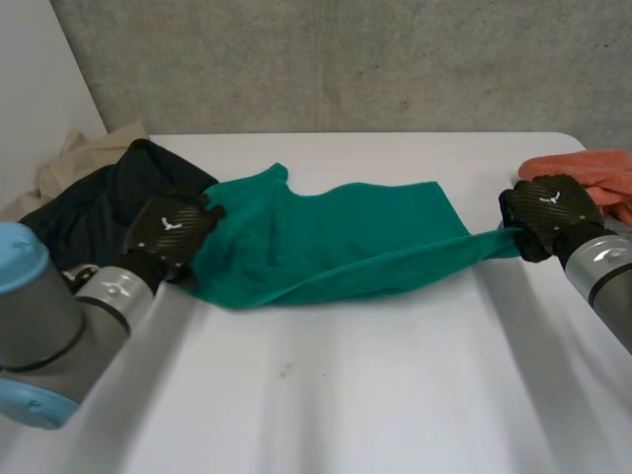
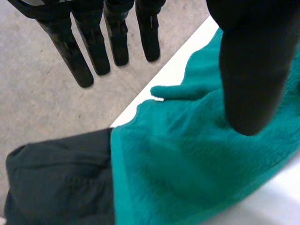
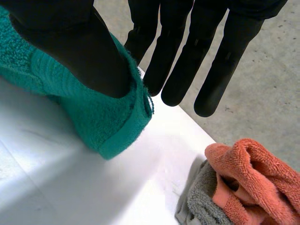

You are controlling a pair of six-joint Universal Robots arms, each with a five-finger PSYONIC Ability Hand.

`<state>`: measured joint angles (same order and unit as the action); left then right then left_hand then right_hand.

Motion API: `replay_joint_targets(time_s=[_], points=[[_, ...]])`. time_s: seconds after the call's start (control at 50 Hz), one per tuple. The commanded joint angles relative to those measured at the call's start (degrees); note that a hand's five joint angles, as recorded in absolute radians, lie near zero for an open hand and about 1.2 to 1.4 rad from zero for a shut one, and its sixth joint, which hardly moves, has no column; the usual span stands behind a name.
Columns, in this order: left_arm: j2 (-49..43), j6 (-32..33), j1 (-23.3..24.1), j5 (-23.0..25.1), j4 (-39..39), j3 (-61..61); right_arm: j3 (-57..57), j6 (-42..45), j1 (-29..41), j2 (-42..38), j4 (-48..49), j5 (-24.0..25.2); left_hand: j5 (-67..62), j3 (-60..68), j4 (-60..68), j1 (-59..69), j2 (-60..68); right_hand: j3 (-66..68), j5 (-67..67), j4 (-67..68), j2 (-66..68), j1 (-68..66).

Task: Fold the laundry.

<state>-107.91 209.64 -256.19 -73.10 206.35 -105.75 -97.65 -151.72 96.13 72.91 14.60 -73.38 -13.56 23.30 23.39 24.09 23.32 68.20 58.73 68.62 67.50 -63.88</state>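
This looks like a robotics lab or test room, not anyone's home. The wall [image 1: 346,59] behind is bare grey concrete and the floor [image 2: 42,108] is plain concrete too. A plain white table [image 1: 346,395] stands in front of the wall, with a left arm [image 1: 39,326] and a right arm [image 1: 607,267] of grey machine joints reaching over it. The laundry lies like test pieces: a green towel [image 1: 326,237] mid-table, a dark garment [image 1: 89,212] and an orange towel [image 1: 592,168] heaped at the ends.

Teal terry towel [image 1: 336,237] stretched rumpled across mid-frame on white worktop [image 1: 395,395], right corner drawn taut; dark garment [image 1: 99,202] heaped at left, orange towel [image 1: 592,173] at right edge
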Motion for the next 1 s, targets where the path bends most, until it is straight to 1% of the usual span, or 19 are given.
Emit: replay_joint_targets(time_s=[0.02, 0.04, 0.06, 0.1, 0.12, 0.18, 0.22, 0.26, 0.4, 0.48, 0.54, 0.62, 0.66, 0.72, 0.82, 0.92, 0.96, 0.98, 1.0], points=[[0.9, -1.2, -8.3, 10.4, -4.5, -1.0, 0.4, 0.0, -0.5, -0.3, 0.0, 0.0, -17.4, 17.7, 17.6, 16.9, 17.7, 11.8, 11.3, 11.4, 12.5, -16.1], [0.5, -1.2, -9.8, 13.0, -5.1, -0.5, 0.3, 0.0, -0.5, -0.4, 0.0, -0.1, -21.9, 22.2, 22.1, 21.4, 22.2, 11.8, 11.3, 11.4, 12.5, -16.1], [0.2, -1.2, -10.6, 14.2, -5.3, -0.2, 0.3, 0.0, -0.5, -0.4, 0.0, -0.1, -23.8, 24.1, 24.0, 23.3, 24.1, 11.8, 11.3, 11.4, 12.5, -16.1], [-1.4, -1.3, -12.0, 16.1, -5.3, 0.9, 0.2, 0.0, -0.5, -0.5, 0.0, 0.1, -25.2, 25.4, 25.3, 24.6, 25.4, 11.8, 11.3, 11.4, 12.5, -16.1], [-3.6, -1.4, -13.0, 17.5, -5.4, 2.3, 0.2, 0.0, -0.4, -0.5, 0.0, 0.0, -25.2, 25.4, 25.3, 24.6, 25.4, 11.8, 11.3, 11.4, 12.5, -16.1], [-6.6, -1.5, -13.2, 18.2, -5.7, 4.6, -0.1, 0.0, -0.3, -0.7, 0.0, -0.1, -24.0, 24.3, 24.2, 23.5, 24.2, 11.8, 11.3, 11.4, 12.5, -16.1], [-9.0, -1.1, -13.5, 18.4, -6.4, 6.5, -0.2, 0.0, -0.3, -0.7, 0.0, -0.1, -20.1, 20.4, 20.3, 19.6, 20.4, 11.8, 11.3, 11.4, 12.5, -16.1], [-10.3, -0.6, -13.5, 18.3, -7.1, 7.7, -0.3, 0.0, -0.3, -0.7, 0.0, -0.2, -17.4, 17.7, 17.6, 16.9, 17.7, 11.8, 11.3, 11.4, 12.5, -16.1], [-16.9, 0.8, -12.9, 18.1, -9.1, 14.1, -0.3, 0.1, -0.2, -1.4, 0.0, -0.2, -16.4, 16.7, 16.6, 15.9, 16.7, 11.8, 11.3, 11.4, 12.5, -16.1], [-19.4, 3.7, -13.0, 17.7, -9.3, 17.2, -0.4, 0.1, -0.2, -1.7, 0.0, -0.3, -14.6, 14.8, 14.8, 14.1, 14.8, 11.8, 11.3, 11.4, 12.5, -16.1], [-20.2, 6.1, -13.1, 16.1, -10.6, 19.2, -0.5, 0.2, -0.2, -2.2, 0.0, -0.4, -12.2, 12.5, 12.4, 11.7, 12.5, 11.8, 11.3, 11.4, 12.5, -16.1], [-20.3, 9.4, -12.9, 13.8, -14.5, 20.5, -0.4, 0.7, -0.2, -2.6, 0.1, -0.4, -9.4, 9.6, 9.5, 8.8, 9.6, 11.8, 11.3, 11.4, 12.5, -16.1], [-20.3, 11.7, -12.9, 13.3, -16.7, 20.7, -0.4, 1.1, -0.2, -3.0, 0.1, -0.4, -8.7, 9.0, 8.9, 8.2, 8.9, 11.8, 11.3, 11.4, 12.5, -16.1], [-20.2, 13.9, -12.8, 13.2, -17.9, 20.5, -0.3, 1.4, -0.2, -3.1, 0.1, -0.4, -8.2, 8.4, 8.4, 7.7, 8.4, 11.8, 11.3, 11.4, 12.5, -16.1], [-20.3, 16.7, -12.9, 13.2, -18.0, 20.6, -0.3, 1.6, -0.1, -3.1, 0.1, -0.4, -8.7, 8.9, 8.9, 8.2, 8.9, 11.8, 11.3, 11.4, 12.5, -16.1], [-20.9, 17.4, -12.8, 13.2, -17.7, 21.7, -0.4, 1.6, 0.0, -3.6, 0.0, -0.5, -10.7, 11.0, 10.9, 10.2, 10.9, 11.8, 11.3, 11.4, 12.5, -16.1], [-21.6, 17.4, -12.6, 13.2, -17.5, 22.5, -0.4, 1.6, 0.0, -3.8, 0.0, -0.5, -13.9, 14.1, 14.1, 13.4, 14.1, 11.8, 11.3, 11.4, 12.5, -16.1], [-22.5, 17.4, -12.0, 13.1, -17.5, 23.4, -0.4, 1.6, 0.0, -3.9, 0.0, -0.5, -18.4, 18.7, 18.6, 17.9, 18.6, 11.8, 11.3, 11.4, 12.5, -16.1], [-22.8, 17.4, -11.7, 13.1, -17.5, 23.7, -0.4, 1.6, 0.0, -3.9, 0.0, -0.5, -20.1, 20.4, 20.3, 19.6, 20.4, 11.8, 11.3, 11.4, 12.5, -16.1]])
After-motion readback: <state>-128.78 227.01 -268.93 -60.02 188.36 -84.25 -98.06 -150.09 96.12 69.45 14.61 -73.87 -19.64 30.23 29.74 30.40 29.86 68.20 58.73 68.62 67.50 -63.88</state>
